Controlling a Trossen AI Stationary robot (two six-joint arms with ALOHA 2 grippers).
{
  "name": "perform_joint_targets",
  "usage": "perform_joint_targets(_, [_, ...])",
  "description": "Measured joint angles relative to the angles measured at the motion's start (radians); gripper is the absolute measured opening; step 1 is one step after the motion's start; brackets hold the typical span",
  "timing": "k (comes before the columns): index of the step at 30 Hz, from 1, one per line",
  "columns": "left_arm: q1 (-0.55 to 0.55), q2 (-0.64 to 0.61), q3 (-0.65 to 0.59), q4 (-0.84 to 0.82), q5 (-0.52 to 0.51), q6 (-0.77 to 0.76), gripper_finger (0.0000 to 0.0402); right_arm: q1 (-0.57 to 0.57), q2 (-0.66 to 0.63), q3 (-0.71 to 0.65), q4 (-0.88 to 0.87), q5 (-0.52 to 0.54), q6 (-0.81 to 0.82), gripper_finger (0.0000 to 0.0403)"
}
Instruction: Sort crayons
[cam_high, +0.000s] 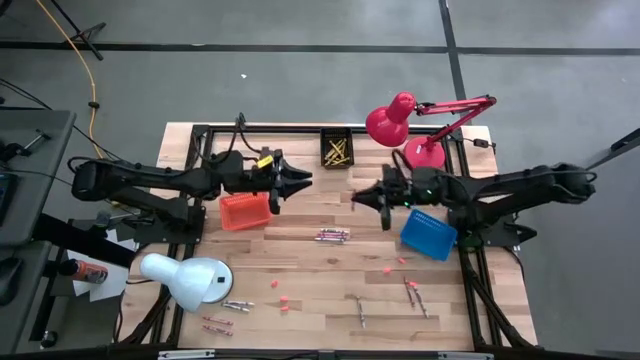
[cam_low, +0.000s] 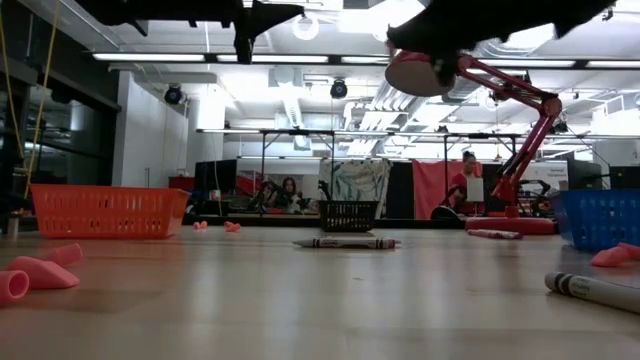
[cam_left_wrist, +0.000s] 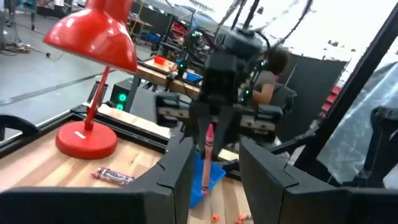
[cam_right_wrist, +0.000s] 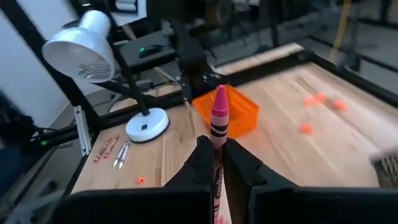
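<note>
Crayons (cam_high: 333, 236) lay mostly unsorted: a bunch sat mid-table, a few more (cam_high: 414, 292) toward the near right, one (cam_high: 360, 312) near centre, and others (cam_high: 228, 312) at the near left by the white lamp (cam_high: 190, 280). The black bin (cam_high: 336, 148) at the far edge already held yellow ones. The orange basket (cam_high: 246, 210) and the blue basket (cam_high: 429, 233) both looked empty from above.

The right gripper (cam_right_wrist: 214, 163) was clamped tight on a pink crayon (cam_right_wrist: 218, 118), held in the air between the two baskets, its tip pointing up. The left gripper (cam_high: 296, 181) hung facing it from the left, well above the table, its fingers (cam_left_wrist: 176, 177) parted and holding nothing. I judged this a hand-over, or a carry toward a basket, so the job looked early, with most sticks left to lift.

Small pink chips (cam_high: 283, 299) dotted the near half. In the low view both arms were cut off at the top edge, though the right gripper's fingers showed there. From above, the held crayon was a barely visible sliver. The grey sticks' colours at the near edge were hard to make out. The red lamp (cam_high: 392, 122) stood far right.
</note>
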Motion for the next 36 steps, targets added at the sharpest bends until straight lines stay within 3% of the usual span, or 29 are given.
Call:
perform_joint_targets(4, [-0.026,0.010,0.000,0.006,-0.018,0.014,0.0110,-0.070,0.097,0.066,0.051,-0.135,-0.067,0.0000])
perform_joint_targets(10, [-0.029,0.010,0.000,0.007,-0.021,0.014,0.0110,-0.108,0.188,0.153,0.052,-0.227,-0.109,0.0000])
perform_joint_targets(24, [-0.026,0.010,0.000,0.005,-0.021,0.048,0.0110,-0.108,0.200,0.169,0.019,-0.240,-0.085,0.0000])
perform_joint_targets(27, [-0.026,0.010,0.000,0.005,-0.021,0.056,0.0110,-0.104,0.172,0.169,-0.141,-0.245,-0.040,0.0000])
perform_joint_targets(32, [0.000,0.010,0.000,0.005,-0.019,0.057,0.0110,-0.050,0.095,0.169,-0.608,-0.239,0.012,0.0000])
perform_joint_targets(36, [0.033,0.010,0.000,0.005,-0.020,0.057,0.0110,0.030,0.028,0.169,-0.960,-0.156,0.098,0.0000])
